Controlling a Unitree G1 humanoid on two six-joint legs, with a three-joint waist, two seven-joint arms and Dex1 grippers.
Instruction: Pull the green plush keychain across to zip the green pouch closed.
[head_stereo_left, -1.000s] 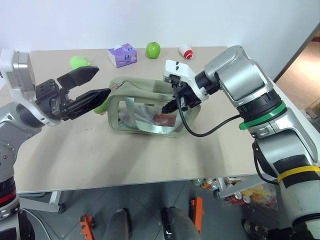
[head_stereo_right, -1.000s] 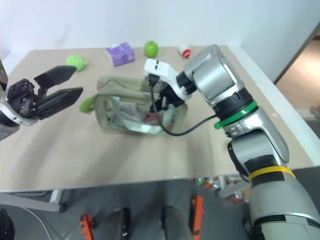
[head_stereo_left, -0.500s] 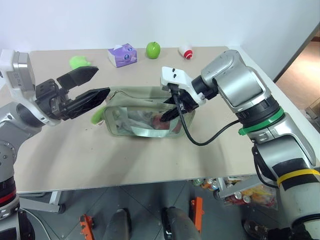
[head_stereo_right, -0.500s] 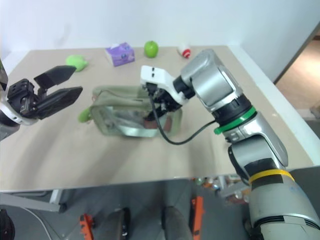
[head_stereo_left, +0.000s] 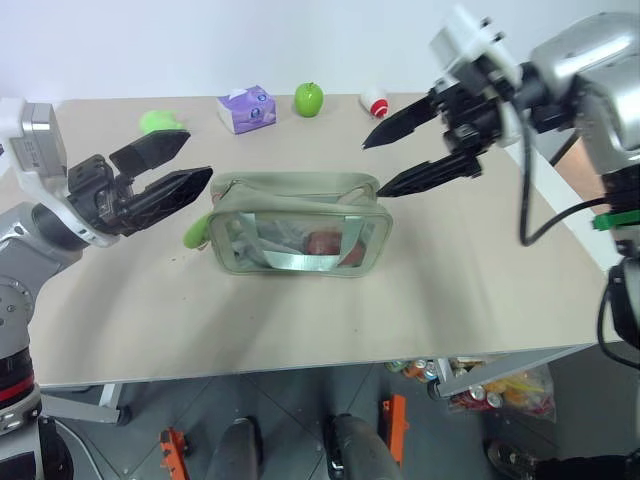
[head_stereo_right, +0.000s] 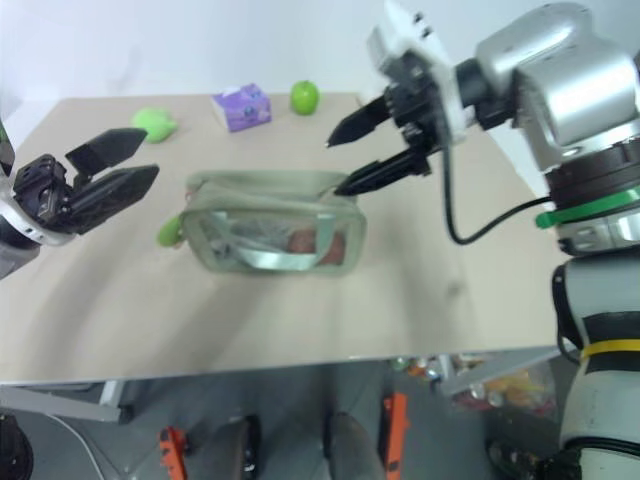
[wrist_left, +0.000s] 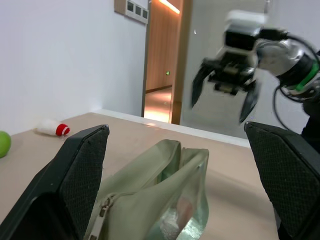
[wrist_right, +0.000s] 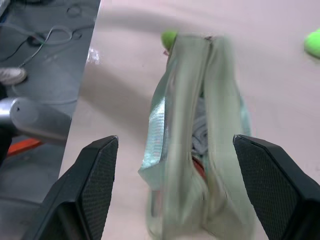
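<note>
Right arm: raised above the right end of the table (head_stereo_left: 480, 300), elbow high, forearm reaching in toward the middle, with a black cable looping down from the wrist.
Right gripper (head_stereo_left: 400, 160): held in the air above and just past the right end of the green pouch (head_stereo_left: 296, 228), pointing left and slightly down; its two black fingers stand wide apart, nothing between them, clear of the fabric.
Left arm: bent at the left edge of the table, forearm low and level, wrist turned so the fingers aim right toward the pouch.
Left gripper (head_stereo_left: 178, 168): fingers spread, one above the other, empty; tips stop just short of the pouch's left end, not touching it.
Green pouch: sits upright near the middle of the table, long side facing front, clear window showing something reddish inside, pale strap hanging in a loop across it.
Zipper: from the left wrist camera the slider end shows at the near corner; how far along it is closed I cannot tell.
Green plush keychain (head_stereo_left: 193, 231): hangs at the pouch's left end, resting on the tabletop, just below the left fingers.
Back of table: lime-green lump (head_stereo_left: 160, 123), purple tissue pack (head_stereo_left: 245, 109), green apple (head_stereo_left: 308, 98), small red-and-white item (head_stereo_left: 374, 101), all well apart from the pouch.
</note>
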